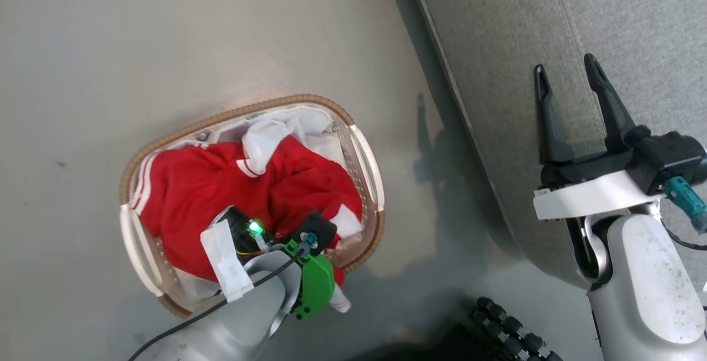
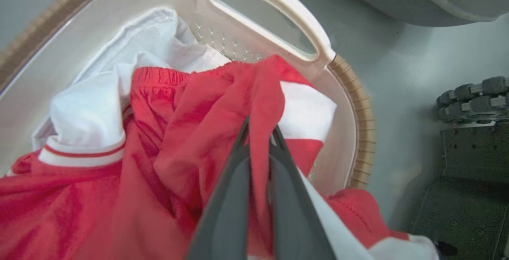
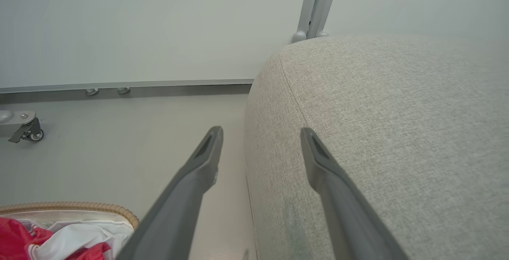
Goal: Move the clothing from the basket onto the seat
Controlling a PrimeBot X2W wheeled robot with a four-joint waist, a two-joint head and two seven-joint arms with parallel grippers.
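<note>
The clothing [image 1: 210,195], bright red with white stripes, lies heaped in the oval basket [image 1: 232,113] on the floor. My left arm's wrist [image 1: 287,245] reaches down into the basket's near side and covers the fingers in the head view. In the left wrist view my left gripper [image 2: 260,130] is shut on a raised fold of the clothing [image 2: 179,140], close to the basket [image 2: 358,105] handle slot. My right gripper [image 1: 566,74] stands open and holds nothing above the grey seat [image 1: 525,30]; its wrist view shows the same spread fingers of the right gripper [image 3: 260,136] over the seat [image 3: 397,132] edge.
White clothing bunches at the basket's far end. My dark wheeled base [image 1: 513,328] sits on the floor between basket and seat. Beyond the seat are a wall, a metal leg [image 3: 318,5] and a caster [image 3: 28,130].
</note>
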